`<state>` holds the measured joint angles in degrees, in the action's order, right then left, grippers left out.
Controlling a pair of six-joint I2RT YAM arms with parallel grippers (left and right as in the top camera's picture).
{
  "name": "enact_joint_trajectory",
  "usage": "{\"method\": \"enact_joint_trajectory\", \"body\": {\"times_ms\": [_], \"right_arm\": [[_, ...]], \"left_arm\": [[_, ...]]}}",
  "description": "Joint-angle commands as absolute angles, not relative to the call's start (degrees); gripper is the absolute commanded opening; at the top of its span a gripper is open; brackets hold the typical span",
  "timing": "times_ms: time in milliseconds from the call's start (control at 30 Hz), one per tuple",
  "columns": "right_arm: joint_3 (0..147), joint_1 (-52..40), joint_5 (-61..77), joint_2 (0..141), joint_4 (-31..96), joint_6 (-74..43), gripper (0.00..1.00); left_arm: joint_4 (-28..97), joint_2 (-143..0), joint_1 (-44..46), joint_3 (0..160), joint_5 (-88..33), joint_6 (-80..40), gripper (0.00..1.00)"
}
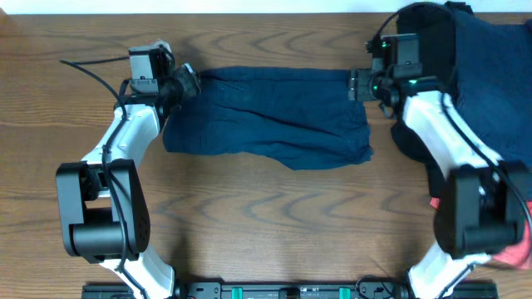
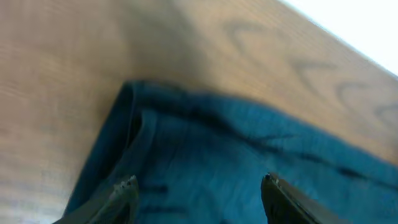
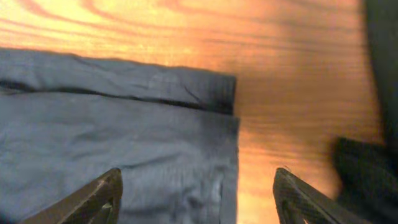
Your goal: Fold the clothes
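The dark navy-blue shorts (image 1: 270,116) lie flat across the middle of the wooden table. My left gripper (image 1: 189,81) is open over the shorts' far left corner; in the left wrist view its fingers (image 2: 199,186) straddle blue cloth (image 2: 249,155) near a folded edge. My right gripper (image 1: 356,85) is open over the shorts' far right corner; in the right wrist view its fingers (image 3: 196,190) span the cloth's right edge (image 3: 155,137) and bare wood. Neither holds anything.
A pile of black and navy garments (image 1: 478,66) lies at the far right, under the right arm. A coral-red garment (image 1: 519,245) shows at the right edge. The dark pile's edge shows in the right wrist view (image 3: 367,168).
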<state>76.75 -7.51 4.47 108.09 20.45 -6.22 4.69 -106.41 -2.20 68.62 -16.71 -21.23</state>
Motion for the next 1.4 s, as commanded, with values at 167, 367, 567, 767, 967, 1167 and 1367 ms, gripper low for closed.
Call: {"method": "enact_joint_trajectory", "body": {"times_ms": [167,367,567,767,967,1167,1367], "right_arm": [[76.9,-7.07,5.98,117.62,9.39,-8.36,0.62],[76.9,-7.03,5.17,118.43,9.69,-8.73,0.59],[76.9,-7.03,2.61,119.42,12.88,-8.71,0.57],[76.9,-7.16,3.51,121.51,12.08,-8.73,0.56],[76.9,-7.14,3.57,121.89,10.59,-8.73,0.53],[76.9,-7.14,6.94,121.89,9.21,-8.73,0.01],[76.95,-7.11,7.97,118.85,9.17,-8.73,0.01]], "left_arm": [[11.92,-107.35,-2.17,69.56,-17.52,-18.15,0.65],[11.94,-107.35,-2.2,69.56,-17.47,-17.63,0.65],[11.94,-107.35,-2.2,69.56,-17.3,-17.63,0.65],[11.94,-107.35,-2.2,69.56,-17.3,-17.63,0.65],[11.97,-107.35,-2.2,69.56,-17.3,-17.63,0.65],[11.94,-107.35,-2.2,69.56,-17.3,-17.63,0.65],[11.9,-107.24,-2.35,69.56,-17.3,-17.63,0.66]]}}
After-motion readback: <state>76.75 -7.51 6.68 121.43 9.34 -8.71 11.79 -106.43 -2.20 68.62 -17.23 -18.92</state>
